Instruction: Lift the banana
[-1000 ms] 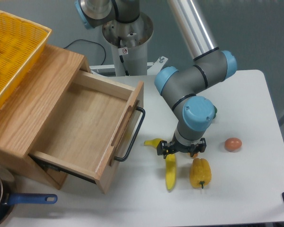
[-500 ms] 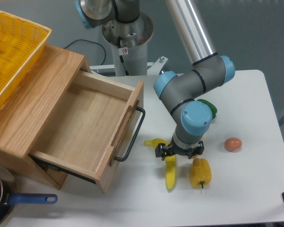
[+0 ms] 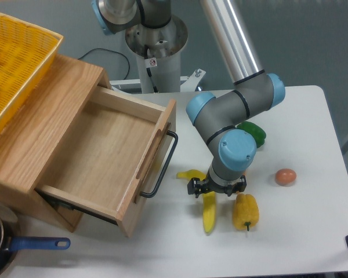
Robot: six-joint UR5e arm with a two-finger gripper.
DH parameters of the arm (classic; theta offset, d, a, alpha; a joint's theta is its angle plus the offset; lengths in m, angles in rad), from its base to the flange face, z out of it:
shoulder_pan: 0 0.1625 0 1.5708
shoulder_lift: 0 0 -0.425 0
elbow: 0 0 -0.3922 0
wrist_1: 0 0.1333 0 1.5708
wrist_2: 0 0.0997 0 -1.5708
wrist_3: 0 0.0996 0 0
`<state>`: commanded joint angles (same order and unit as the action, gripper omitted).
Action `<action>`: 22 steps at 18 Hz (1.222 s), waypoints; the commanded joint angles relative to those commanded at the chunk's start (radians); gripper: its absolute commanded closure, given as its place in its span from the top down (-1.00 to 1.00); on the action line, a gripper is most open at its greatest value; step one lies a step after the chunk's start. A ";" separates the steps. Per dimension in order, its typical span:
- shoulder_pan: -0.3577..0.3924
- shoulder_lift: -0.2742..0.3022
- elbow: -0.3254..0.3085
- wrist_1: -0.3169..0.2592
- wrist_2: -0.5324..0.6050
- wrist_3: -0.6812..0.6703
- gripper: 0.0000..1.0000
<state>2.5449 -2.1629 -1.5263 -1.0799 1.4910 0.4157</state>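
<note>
The banana [image 3: 209,212] lies on the white table, long and bright yellow, running from under the gripper toward the front edge. My gripper [image 3: 216,189] points down right over the banana's far end, which it hides. Its dark fingers [image 3: 192,187] stand apart on either side of that end, so it is open. I cannot tell whether the fingers touch the banana.
A yellow bell pepper [image 3: 245,211] sits just right of the banana. A small yellow piece [image 3: 189,174] lies to the gripper's left. A brown egg [image 3: 285,176] and a green vegetable [image 3: 252,132] are nearby. The open wooden drawer [image 3: 104,156] with its black handle [image 3: 162,168] stands left.
The gripper has shifted left and slightly toward the front, now centred over the banana's far end. The green vegetable behind the arm has come into view. The banana has not moved.
</note>
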 joint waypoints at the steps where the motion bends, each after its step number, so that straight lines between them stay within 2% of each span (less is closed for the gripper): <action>1: 0.000 -0.002 0.000 0.002 0.000 -0.002 1.00; 22: 0.000 -0.026 0.018 0.020 0.006 0.008 1.00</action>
<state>2.5449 -2.1890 -1.5079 -1.0600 1.4972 0.4234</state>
